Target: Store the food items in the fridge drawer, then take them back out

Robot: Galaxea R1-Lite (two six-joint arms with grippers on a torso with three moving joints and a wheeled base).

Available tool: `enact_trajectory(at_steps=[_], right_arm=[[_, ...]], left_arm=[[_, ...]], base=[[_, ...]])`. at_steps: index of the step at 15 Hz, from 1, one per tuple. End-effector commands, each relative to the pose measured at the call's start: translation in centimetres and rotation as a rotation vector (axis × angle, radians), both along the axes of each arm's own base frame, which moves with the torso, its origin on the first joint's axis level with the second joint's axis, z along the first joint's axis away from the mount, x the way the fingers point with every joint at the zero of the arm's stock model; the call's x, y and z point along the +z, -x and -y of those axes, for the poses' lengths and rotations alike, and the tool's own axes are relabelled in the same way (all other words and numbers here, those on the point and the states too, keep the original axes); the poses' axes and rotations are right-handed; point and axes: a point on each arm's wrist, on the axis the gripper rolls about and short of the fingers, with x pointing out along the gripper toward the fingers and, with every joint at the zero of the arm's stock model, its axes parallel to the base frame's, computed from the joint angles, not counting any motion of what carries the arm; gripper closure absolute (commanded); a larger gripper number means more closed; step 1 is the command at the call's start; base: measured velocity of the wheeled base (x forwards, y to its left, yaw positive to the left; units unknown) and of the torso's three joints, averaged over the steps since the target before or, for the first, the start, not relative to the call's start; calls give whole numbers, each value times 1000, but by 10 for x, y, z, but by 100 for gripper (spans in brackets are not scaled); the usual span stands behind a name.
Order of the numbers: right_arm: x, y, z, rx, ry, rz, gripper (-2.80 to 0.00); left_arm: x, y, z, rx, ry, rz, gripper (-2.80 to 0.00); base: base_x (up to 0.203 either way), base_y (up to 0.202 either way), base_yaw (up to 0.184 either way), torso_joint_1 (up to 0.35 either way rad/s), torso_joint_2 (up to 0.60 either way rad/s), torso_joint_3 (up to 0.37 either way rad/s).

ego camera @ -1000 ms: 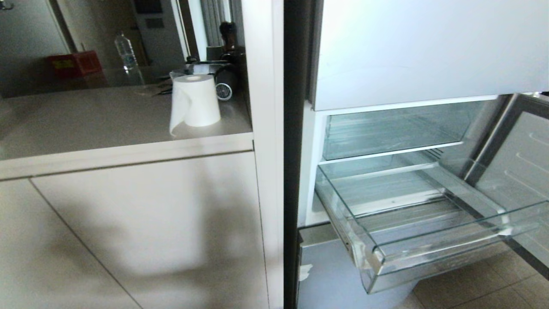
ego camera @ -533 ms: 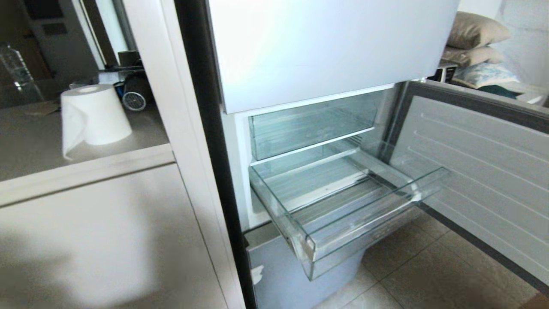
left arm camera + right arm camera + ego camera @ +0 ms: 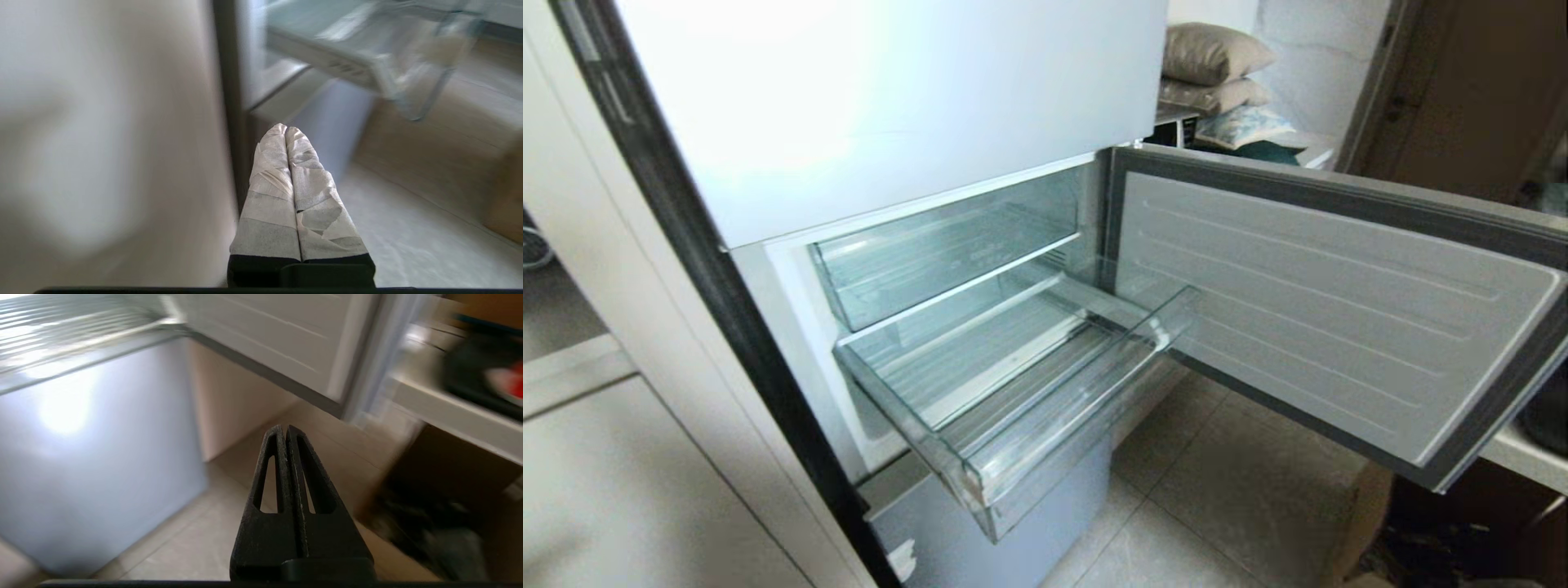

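Meanwhile, the wide clear plastic fridge drawer (image 3: 1013, 384) is hanging open and empty above both parked grippers, the tape-wrapped left gripper (image 3: 286, 131) and black right gripper (image 3: 284, 430), each pressed together and holding nothing.

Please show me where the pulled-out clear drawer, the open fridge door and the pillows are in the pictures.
fridge drawer (image 3: 980, 469): head view, on its thick clear front lip.
open fridge door (image 3: 1307, 310): head view, on the ribbed pale inner panel.
pillows (image 3: 1209, 53): head view, on the top beige one of the stack.
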Motion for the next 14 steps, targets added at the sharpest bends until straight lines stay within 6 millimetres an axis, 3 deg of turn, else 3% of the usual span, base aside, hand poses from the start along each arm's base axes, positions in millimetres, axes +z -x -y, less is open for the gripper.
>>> enact_trajectory(at_steps=[1,6,9,11,14], right_arm=[[0,0,0,0,-1,0,0],[0,0,0,2,-16,1,0],[1,0,0,1,10,3,0],[21,1,1,-34,-9,18,0],[66,-7,3,-169,-100,-6,0]], left_arm=[[0,0,0,0,0,-3,0],[0,0,0,0,0,-2,0],[0,0,0,0,0,-3,0],[0,0,0,0,0,0,0],[0,0,0,0,0,-1,0]], base=[[-4,9,-173,2,-2,2],[0,7,-156,2,2,-1],[0,1,-20,1,-1,0],[0,0,0,0,0,0],[0,0,0,0,0,0]])
